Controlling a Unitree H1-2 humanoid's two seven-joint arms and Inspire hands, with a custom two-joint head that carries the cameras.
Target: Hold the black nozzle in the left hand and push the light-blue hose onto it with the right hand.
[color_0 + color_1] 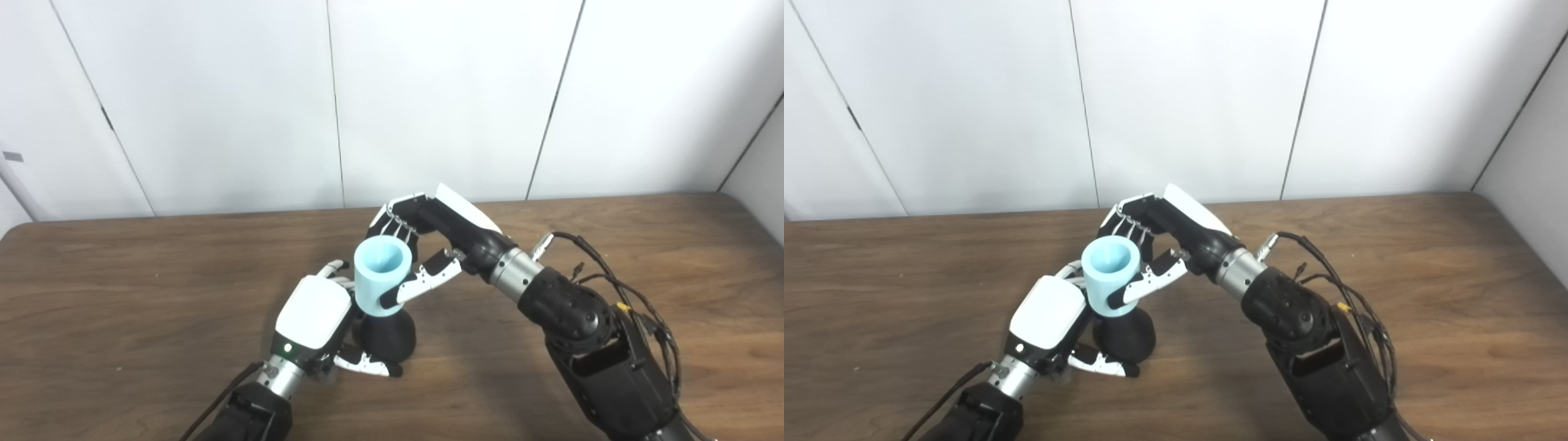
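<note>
Light-blue hose [381, 277] sits upright on black nozzle [386, 335] on the table [122, 294] – right hand [422, 245] grasps the hose, left hand [315, 315] grasps the nozzle base. Right eye view shows more nozzle flare.

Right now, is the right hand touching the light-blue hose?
Touching. Left eye view shows the right hand wrapped around the light-blue hose, thumb pressed on its side.

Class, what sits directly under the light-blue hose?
The black nozzle, its wide base on the table. Its top is hidden inside the hose, so how far it reaches cannot be seen.
</note>
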